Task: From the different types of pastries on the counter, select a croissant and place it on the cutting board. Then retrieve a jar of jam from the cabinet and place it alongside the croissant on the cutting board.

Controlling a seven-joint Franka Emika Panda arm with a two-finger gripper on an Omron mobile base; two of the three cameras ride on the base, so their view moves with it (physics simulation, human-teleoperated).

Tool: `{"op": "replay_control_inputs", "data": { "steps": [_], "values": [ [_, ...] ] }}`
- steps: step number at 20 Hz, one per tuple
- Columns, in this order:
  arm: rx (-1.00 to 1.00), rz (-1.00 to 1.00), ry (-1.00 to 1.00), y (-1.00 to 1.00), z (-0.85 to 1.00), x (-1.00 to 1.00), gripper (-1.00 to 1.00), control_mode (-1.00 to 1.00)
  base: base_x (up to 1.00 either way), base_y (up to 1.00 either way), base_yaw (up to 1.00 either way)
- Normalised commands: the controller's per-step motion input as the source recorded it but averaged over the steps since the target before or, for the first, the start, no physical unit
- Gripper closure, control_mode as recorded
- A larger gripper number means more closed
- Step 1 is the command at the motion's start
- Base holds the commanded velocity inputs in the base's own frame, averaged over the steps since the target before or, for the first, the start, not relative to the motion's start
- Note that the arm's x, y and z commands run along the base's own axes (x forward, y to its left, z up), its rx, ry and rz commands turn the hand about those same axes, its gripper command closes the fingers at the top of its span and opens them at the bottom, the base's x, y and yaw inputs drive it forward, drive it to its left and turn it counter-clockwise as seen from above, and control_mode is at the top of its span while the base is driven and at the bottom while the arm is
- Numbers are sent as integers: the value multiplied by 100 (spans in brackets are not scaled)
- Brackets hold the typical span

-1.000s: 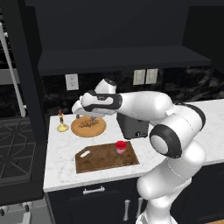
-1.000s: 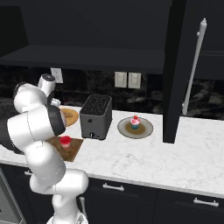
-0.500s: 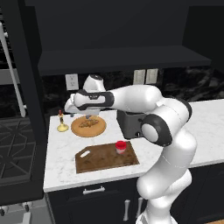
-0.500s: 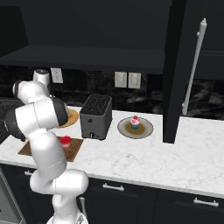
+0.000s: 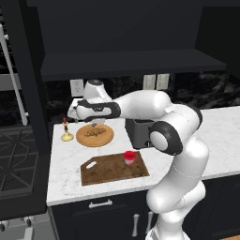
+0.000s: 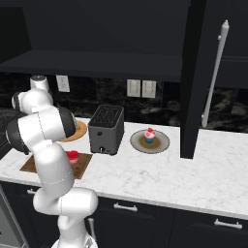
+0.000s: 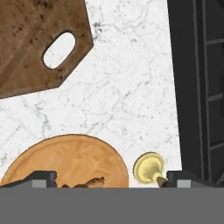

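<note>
While the gripper (image 7: 109, 178) hangs w/ jaws spread wide and empty over the round plate (image 5: 95, 135), the croissant (image 5: 96, 132) lies on that plate just below it, long axis approx. crosswise between the fingertips (image 7: 43, 178). Jam jar (image 5: 129, 157) already sits on the cutting board (image 5: 112, 169), which lies nearer the robot on the surface (image 5: 65, 164). Next move is prob. a short straight descent.

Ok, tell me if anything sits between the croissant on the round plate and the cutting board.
Nothing visible does. The croissant lies on the round plate, and bare counter separates the plate from the cutting board. The jam jar stands at the board's far right end, leaving its left part free. The open gripper hovers over the croissant.
</note>
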Motion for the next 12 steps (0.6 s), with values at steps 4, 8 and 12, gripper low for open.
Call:
{"op": "replay_control_inputs", "data": {
  "steps": [4, 8, 12],
  "values": [
    [0, -21, 0, -9, -15, 9, -100, -100, 0, 0, 0],
    [0, -14, 0, -11, -20, 37, -100, -100, 0, 0, 0],
    [0, -12, 0, -5, -4, 42, -100, -100, 0, 0, 0]
  ]
}}
